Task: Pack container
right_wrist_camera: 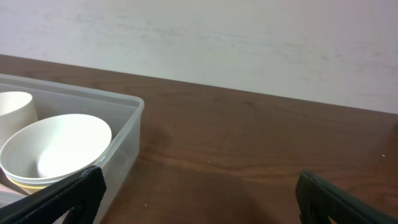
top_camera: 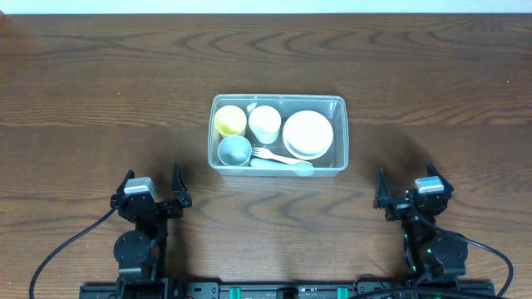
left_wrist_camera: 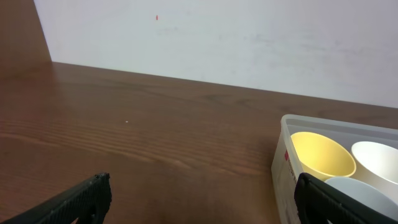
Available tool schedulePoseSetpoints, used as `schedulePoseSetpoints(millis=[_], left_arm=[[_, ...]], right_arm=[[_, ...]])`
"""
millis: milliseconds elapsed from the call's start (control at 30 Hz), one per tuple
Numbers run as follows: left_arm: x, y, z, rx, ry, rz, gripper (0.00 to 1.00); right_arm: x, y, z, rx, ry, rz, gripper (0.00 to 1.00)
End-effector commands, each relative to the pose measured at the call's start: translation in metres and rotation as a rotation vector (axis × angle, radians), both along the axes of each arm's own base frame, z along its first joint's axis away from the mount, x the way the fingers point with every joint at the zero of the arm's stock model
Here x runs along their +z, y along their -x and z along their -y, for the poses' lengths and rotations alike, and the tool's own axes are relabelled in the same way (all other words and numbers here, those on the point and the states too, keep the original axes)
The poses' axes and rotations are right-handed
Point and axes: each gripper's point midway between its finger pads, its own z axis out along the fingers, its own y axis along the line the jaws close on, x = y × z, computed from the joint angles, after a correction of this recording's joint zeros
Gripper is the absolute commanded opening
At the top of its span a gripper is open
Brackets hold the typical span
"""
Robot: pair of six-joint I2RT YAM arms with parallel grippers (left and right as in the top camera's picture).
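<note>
- The clear rectangular plastic container (top_camera: 277, 98) lies mid-table, with bare brown wooden table (top_camera: 83, 83) open to every edge.
- The left gripper (top_camera: 151, 173) and right gripper (top_camera: 406, 171) are both spread and empty near the front edge, flanking the container and well apart from it.

table (top_camera: 100, 91): dark wood, visible grain, low sheen | container (top_camera: 278, 98): clear plastic, smooth, faintly cloudy | white bowl (right_wrist_camera: 56, 146): smooth, soft gloss, probably plastic | yellow cup (left_wrist_camera: 320, 155): smooth, matt | wall (left_wrist_camera: 249, 37): white, matt, faintly scuffed | left gripper fingers (left_wrist_camera: 74, 202): black, matt

Cups (top_camera: 264, 123), bowls (top_camera: 307, 134) inside container (top_camera: 339, 106)
</note>
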Motion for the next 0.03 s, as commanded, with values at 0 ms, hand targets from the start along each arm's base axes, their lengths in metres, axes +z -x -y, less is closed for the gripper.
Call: schedulePoseSetpoints(millis=[0], left_arm=[[-0.0172,0.0016,-0.0043,0.023,0.001,-0.056,0.94]], right_arm=[[-0.0009,0.0001,0.0003,0.003,0.012,0.002,0.99]])
